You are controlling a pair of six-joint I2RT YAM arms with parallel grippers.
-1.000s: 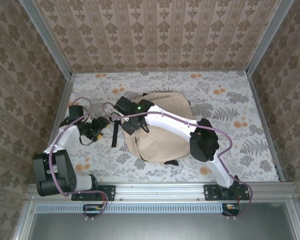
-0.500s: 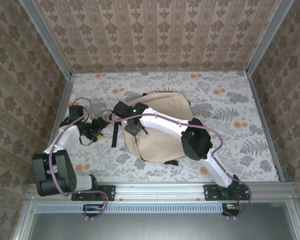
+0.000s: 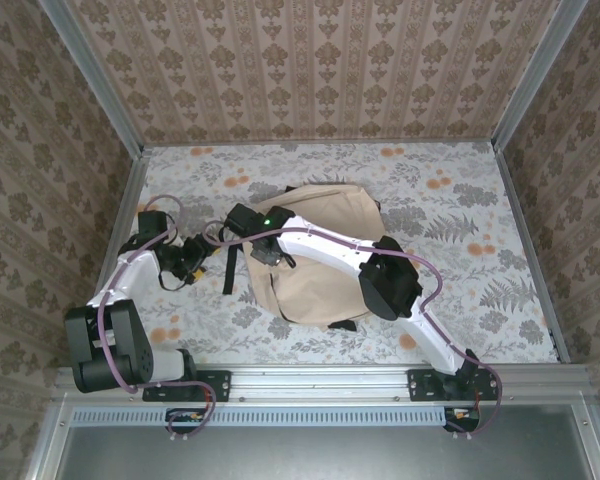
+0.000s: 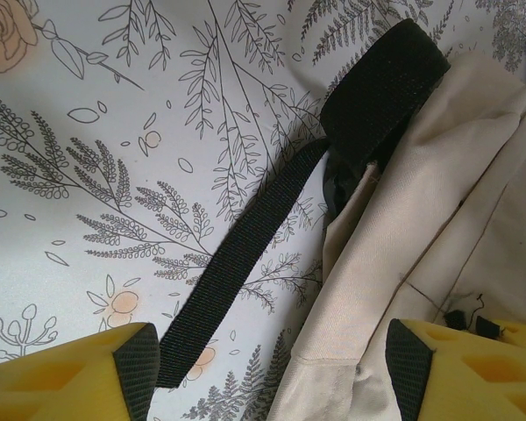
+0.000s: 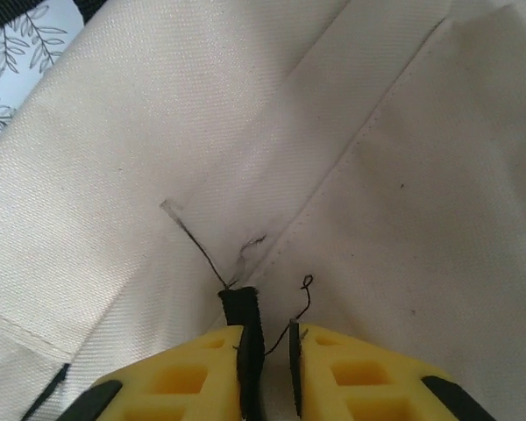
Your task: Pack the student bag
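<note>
Overhead, the student bag lies flat on the floral table, with both arms reaching to its left end.

Left gripper: jaws wide apart, nothing held. A black strap lies on the table, starting just inside the finger at picture-left. It runs diagonally up and away ahead of the jaws to a folded loop at the bag's edge. The bag's beige cloth lies ahead of the other finger and reaches into the gap between the jaws.

Right gripper: low over the bag's cloth, jaws nearly together, a thin gap showing. A small black tab stands in the mouth of that gap, against the tip of the finger at picture-left. A loose thread curls beside it. Cannot tell whether the pads actually pinch the tab. Stitched seams run away ahead of the jaws.
</note>
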